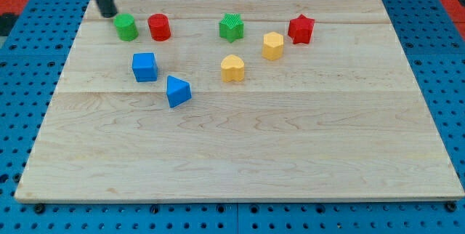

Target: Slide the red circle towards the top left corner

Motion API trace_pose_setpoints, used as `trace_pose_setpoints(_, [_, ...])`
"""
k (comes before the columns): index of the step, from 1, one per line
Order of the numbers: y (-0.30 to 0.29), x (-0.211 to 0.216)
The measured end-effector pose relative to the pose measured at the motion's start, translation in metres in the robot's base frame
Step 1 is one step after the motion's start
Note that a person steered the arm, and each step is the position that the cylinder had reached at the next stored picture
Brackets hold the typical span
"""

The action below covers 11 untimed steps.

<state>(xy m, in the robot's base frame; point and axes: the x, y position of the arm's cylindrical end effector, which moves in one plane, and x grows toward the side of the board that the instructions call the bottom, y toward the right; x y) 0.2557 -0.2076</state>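
The red circle stands near the board's top left, right beside a green circle on its left. My tip is at the view's top left, just up and left of the green circle, which lies between it and the red circle. The rod rises out of the view's top edge.
A blue cube and a blue triangle lie below the red circle. A green star, a yellow hexagon, a yellow heart and a red star sit to the right. The wooden board rests on a blue pegboard.
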Motion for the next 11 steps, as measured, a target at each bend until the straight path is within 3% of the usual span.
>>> trace_pose_setpoints(2, [0.021, 0.062])
trace_pose_setpoints(3, [0.008, 0.044])
trace_pose_setpoints(4, [0.042, -0.022])
trace_pose_setpoints(5, [0.129, -0.04])
trace_pose_setpoints(7, [0.128, 0.06])
trace_pose_setpoints(9, [0.055, 0.032])
trace_pose_setpoints(10, [0.059, 0.021])
trace_pose_setpoints(11, [0.103, 0.069])
